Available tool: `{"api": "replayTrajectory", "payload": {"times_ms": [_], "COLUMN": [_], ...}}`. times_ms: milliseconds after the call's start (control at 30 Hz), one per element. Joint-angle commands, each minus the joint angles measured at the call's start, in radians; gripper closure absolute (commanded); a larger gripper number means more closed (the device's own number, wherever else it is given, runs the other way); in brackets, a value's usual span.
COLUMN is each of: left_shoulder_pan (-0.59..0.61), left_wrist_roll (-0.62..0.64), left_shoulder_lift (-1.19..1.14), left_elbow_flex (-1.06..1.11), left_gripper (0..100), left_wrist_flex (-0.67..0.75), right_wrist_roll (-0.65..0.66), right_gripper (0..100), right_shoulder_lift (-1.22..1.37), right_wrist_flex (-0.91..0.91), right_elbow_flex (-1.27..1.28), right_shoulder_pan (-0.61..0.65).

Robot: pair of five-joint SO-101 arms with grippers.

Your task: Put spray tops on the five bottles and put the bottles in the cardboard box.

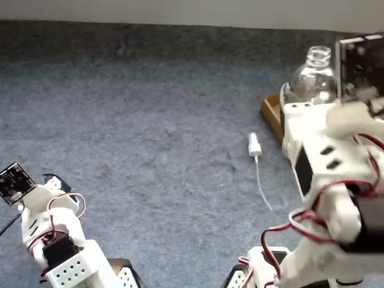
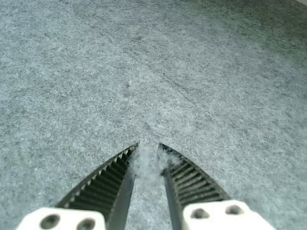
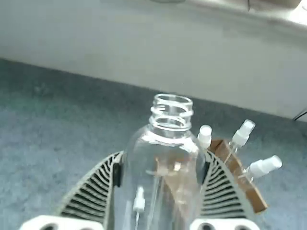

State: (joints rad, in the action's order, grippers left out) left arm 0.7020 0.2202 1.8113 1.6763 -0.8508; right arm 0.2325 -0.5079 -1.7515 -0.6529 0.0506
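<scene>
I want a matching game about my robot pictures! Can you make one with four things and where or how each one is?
Things:
1. clear plastic bottle
2. loose white spray top with a thin tube
3. brown cardboard box
4. left gripper

States:
A. holds nothing, above bare grey felt
B. lies on the felt, apart from both arms
C. sits between the right gripper's fingers, neck uncapped
D. has white spray tops sticking up from it

Pairs: 1-C, 2-B, 3-D, 4-A
</scene>
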Motion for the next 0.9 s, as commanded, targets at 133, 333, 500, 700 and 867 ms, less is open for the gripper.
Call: {"api": "replayTrajectory", "payload": {"times_ms": [133, 333, 500, 700, 867], "left_shoulder_pan": [-0.016, -0.016, -0.016, -0.016, -0.016], "left_wrist_roll": [-0.017, -0.017, -0.017, -0.017, -0.017], "left_shoulder_lift": [0.007, 0.007, 0.007, 0.007, 0.007], "left_elbow_flex": [0.019, 0.019, 0.019, 0.019, 0.019], "left_gripper": [96, 96, 96, 96, 96], "left_wrist_flex": [-0.006, -0.006, -0.006, -0.006, -0.006], "right_wrist_roll": [0.014, 0.014, 0.015, 0.109, 0.264], "right_gripper": [92.2, 92.2, 92.2, 92.2, 92.2], "right_shoulder_lift": [-0.093, -0.189, -0.314, -0.479, -0.605], "right_wrist_flex": [0.054, 0.130, 0.242, 0.441, 0.616], "right_elbow_flex": [0.294, 0.521, 0.740, 1.072, 1.366], "right_shoulder_pan": [-0.010, -0.010, -0.010, -0.012, -0.012]}}
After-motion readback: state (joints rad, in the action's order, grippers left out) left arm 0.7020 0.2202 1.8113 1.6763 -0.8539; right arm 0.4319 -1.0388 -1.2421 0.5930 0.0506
